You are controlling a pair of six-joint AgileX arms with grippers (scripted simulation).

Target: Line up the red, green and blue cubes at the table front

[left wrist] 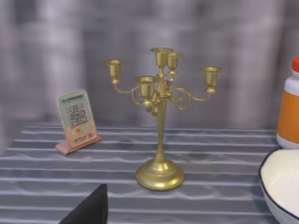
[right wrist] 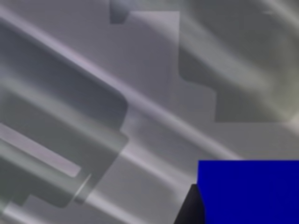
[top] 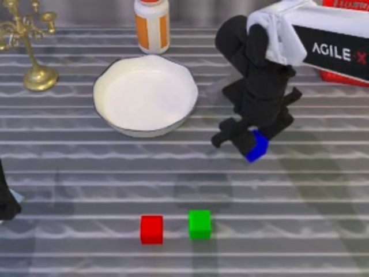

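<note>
Blue cube (top: 257,145): bright, plain, tilted, clamped in the right gripper (top: 251,142), right of the bowl (top: 145,94) and raised off the table (top: 323,202).
Red cube (top: 151,229): in front of the bowl, near the table front.
Green cube (top: 199,224): just right of red, apart.
Left gripper (top: 7,202): parked at left edge, a fingertip showing.

Gold candelabra (left wrist: 160,126) on striped table (left wrist: 210,154), QR-code stand (left wrist: 77,121) beside, white bowl (left wrist: 280,186) at edge.
</note>
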